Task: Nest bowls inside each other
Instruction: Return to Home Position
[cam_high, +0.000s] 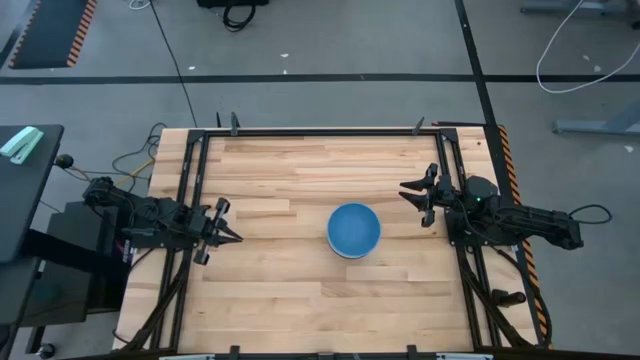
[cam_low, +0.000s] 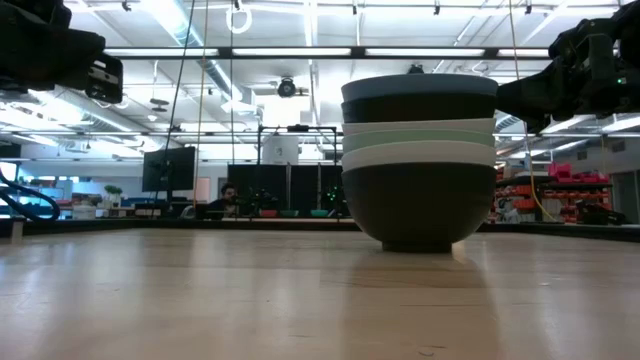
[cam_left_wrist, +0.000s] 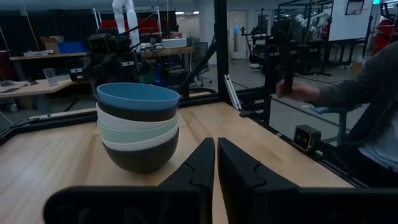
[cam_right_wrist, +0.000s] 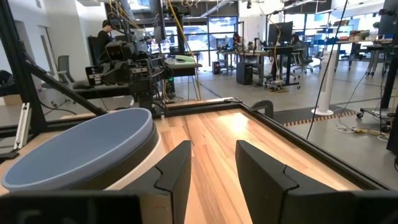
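While gripping nothing, hovering at opposite edges of the table (cam_high: 300, 300), aiming inward: left gripper (cam_left_wrist: 216, 149) with fingers pressed together, right gripper (cam_right_wrist: 211, 152) with fingers parted. Standing between, nearer the right: bowls (cam_high: 354, 229) nested, openings facing up, stack axis running vertical.

The counter (cam_high: 290, 290) is made of pale wood strips, sanded smooth, with a soft sheen where ceiling light is caught. It is edged at 9, 12 and 3 o'clock by a matt black metal frame (cam_high: 320, 130). Just toward 3 o'clock of centre, the bowls (cam_left_wrist: 140, 127) are seen as smooth and unpatterned, with a dull satin finish. The topmost, the blue bowl (cam_high: 353, 228), is shown matt. The jaws of the left gripper (cam_left_wrist: 216, 142) are matt black and plastic-looking.
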